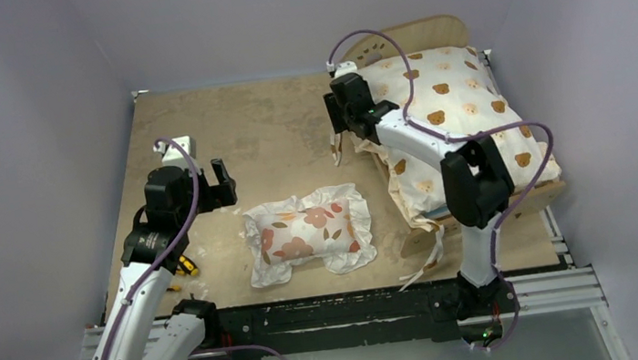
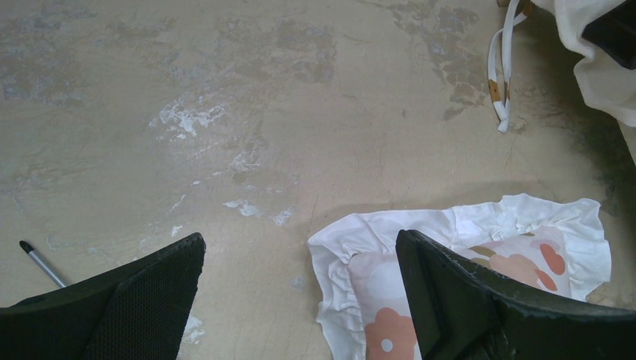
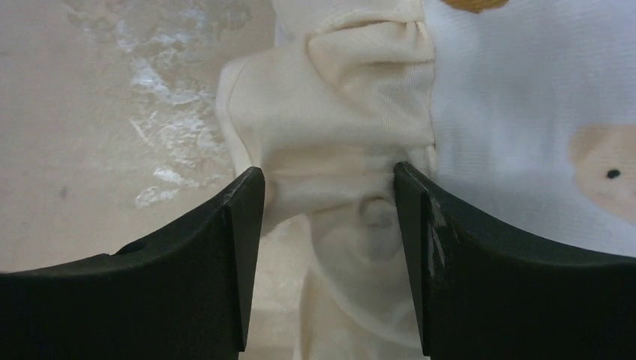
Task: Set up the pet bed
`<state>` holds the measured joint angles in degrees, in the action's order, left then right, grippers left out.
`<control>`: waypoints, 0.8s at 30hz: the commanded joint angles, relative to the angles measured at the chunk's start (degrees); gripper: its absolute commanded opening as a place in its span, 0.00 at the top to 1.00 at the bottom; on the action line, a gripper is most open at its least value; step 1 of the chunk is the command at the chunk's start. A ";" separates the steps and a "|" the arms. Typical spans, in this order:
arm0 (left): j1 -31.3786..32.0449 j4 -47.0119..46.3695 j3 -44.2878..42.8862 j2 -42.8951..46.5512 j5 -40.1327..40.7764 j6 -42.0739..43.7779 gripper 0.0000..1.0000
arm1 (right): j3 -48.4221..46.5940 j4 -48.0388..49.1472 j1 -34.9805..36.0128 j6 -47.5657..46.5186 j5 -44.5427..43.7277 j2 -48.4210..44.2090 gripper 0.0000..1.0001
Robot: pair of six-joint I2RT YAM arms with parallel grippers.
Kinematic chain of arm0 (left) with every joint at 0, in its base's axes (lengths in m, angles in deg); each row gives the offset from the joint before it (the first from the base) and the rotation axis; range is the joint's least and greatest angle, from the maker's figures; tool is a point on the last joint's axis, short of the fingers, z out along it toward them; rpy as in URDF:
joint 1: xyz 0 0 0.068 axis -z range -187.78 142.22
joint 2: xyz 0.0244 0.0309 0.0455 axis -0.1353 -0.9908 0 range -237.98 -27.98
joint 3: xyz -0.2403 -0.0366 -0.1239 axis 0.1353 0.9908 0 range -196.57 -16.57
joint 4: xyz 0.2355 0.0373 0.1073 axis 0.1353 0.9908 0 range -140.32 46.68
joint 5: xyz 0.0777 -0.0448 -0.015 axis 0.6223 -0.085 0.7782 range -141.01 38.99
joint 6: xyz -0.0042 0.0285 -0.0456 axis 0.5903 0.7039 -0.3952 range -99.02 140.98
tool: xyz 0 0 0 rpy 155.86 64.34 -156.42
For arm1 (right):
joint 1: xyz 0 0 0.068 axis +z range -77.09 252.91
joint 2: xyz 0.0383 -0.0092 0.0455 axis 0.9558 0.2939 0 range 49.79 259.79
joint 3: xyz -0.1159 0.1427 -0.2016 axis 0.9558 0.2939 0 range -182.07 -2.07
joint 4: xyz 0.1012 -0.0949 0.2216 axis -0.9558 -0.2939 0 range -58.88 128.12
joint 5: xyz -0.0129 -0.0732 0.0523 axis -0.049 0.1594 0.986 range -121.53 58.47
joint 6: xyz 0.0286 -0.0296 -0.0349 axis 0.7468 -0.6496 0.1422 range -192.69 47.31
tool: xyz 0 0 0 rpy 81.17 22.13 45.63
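Observation:
The pet bed (image 1: 428,32) stands at the back right, a light-wood frame with a rounded headboard. A large cream bear-print cushion (image 1: 457,99) lies over it and hides its base; the cushion's ruffle (image 3: 337,97) hangs over the left side. My right gripper (image 1: 351,115) (image 3: 328,180) is open at the ruffled corner, with cream fabric loose between its fingers. A small floral pillow (image 1: 311,231) (image 2: 525,259) lies flat mid-table. To the pillow's left, my left gripper (image 1: 226,184) (image 2: 300,247) hovers wide open and holds nothing.
A yellow-and-black tool (image 1: 184,268) lies near the left arm, and its thin tip (image 2: 37,259) shows on the table. A white cable mount sits on the left gripper's wrist. White tie straps (image 2: 499,82) dangle from the cushion. Grey walls enclose the table.

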<state>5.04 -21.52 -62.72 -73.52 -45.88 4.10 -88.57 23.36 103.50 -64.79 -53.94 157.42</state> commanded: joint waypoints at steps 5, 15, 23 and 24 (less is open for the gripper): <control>0.10 -1.70 0.09 0.44 -0.59 0.90 0.01 | -5.03 3.81 -0.73 -3.95 -4.68 6.83 0.53; 0.10 -1.68 0.09 1.02 -0.40 0.97 0.01 | -5.06 10.68 7.55 -21.28 7.35 5.86 1.00; -0.31 -1.51 -0.17 3.33 2.16 0.89 0.01 | -14.67 11.07 16.99 -34.82 23.26 10.65 1.00; -0.40 -1.47 -0.19 3.66 2.57 0.80 0.01 | -16.89 10.01 18.01 -36.37 24.80 11.72 1.00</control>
<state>5.04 -21.52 -62.72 -71.73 -45.23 4.10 -95.91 27.05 115.06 -84.35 -47.19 167.87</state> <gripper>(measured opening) 0.991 0.185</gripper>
